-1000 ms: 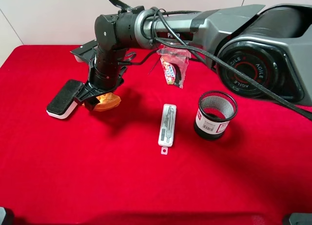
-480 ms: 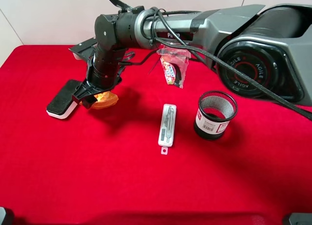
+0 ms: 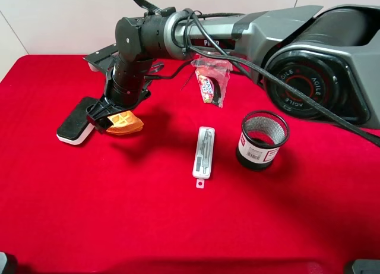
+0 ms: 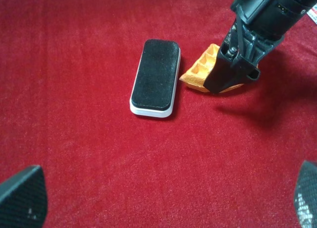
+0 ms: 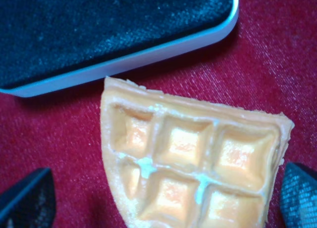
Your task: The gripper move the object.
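Waffle (image 5: 188, 159) on red table (image 3: 178, 226), grid face up, one corner just beside white edge of black-topped eraser block (image 3: 77, 128). Right tool (image 3: 108, 116) reaches across to left side, straddles waffle; fingertips (image 5: 27, 203) spread wide, one well clear of waffle, other close to its edge, not clamped. Left tool (image 4: 164, 196) spread wide, nothing between. Candy pack (image 3: 209, 84), flat grey packet (image 3: 203, 151), mesh cup (image 3: 261, 140) well apart to right.

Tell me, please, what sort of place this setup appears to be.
Probably a robotics lab bench: a big cabled robot arm reaches over a table draped in red cloth, with unrelated small props laid out, such as a toy waffle, an eraser block and a mesh cup.
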`<action>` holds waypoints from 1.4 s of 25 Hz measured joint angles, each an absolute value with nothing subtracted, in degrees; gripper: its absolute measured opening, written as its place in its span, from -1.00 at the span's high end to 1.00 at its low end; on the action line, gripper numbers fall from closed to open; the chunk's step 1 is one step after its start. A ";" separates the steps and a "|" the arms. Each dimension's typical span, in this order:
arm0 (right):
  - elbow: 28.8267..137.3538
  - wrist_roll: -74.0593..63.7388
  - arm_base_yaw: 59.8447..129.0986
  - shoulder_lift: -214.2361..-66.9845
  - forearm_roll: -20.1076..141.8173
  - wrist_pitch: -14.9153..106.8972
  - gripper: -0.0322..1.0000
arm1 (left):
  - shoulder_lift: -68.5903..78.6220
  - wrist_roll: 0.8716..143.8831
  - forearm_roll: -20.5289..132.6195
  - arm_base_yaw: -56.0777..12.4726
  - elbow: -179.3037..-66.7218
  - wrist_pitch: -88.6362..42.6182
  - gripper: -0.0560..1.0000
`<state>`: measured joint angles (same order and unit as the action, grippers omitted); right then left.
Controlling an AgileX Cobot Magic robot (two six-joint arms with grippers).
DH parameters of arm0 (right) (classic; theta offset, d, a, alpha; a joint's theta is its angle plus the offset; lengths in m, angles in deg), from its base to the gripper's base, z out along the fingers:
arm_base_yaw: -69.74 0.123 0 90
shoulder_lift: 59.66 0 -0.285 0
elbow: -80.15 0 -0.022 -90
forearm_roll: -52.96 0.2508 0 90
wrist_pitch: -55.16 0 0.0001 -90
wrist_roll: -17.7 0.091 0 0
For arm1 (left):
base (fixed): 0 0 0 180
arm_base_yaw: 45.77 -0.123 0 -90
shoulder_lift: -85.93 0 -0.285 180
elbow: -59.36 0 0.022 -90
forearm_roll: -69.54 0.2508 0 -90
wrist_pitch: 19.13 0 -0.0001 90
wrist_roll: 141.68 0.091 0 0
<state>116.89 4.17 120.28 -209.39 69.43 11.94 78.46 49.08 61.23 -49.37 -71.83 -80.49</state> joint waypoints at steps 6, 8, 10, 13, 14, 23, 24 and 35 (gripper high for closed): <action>116.89 4.17 120.28 -209.39 69.47 12.00 -0.41 | 78.46 49.08 61.23 -49.37 -71.83 -80.49 -0.99; 116.89 4.17 120.28 -209.39 69.42 11.90 -0.41 | 78.46 49.08 61.23 -49.37 -71.83 -80.49 -0.99; 116.89 4.17 120.28 -209.28 69.37 11.62 -0.41 | 78.46 49.08 61.23 -49.37 -71.83 -80.49 -0.99; 116.89 4.14 120.28 -208.29 68.55 10.84 -0.41 | 78.46 49.08 61.23 -49.37 -71.83 -80.49 -0.99; 116.89 4.14 120.28 -207.65 68.21 10.55 -0.41 | 78.46 49.08 61.23 -49.37 -71.83 -80.49 -0.99; 117.37 4.14 120.28 -202.87 67.30 3.84 -0.41 | 78.46 49.08 61.23 -49.37 -71.83 -80.49 -0.99; 117.37 4.14 120.28 -202.29 67.21 3.00 -0.41 | 78.46 49.08 61.23 -49.37 -71.83 -80.49 -0.99; 117.74 4.14 120.28 -195.90 65.57 -7.74 -0.41 | 78.46 49.08 61.23 -49.37 -71.83 -80.49 -0.99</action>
<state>117.74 4.14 120.28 -195.90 65.57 -7.74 78.46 49.08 61.23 -49.37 -71.83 -80.49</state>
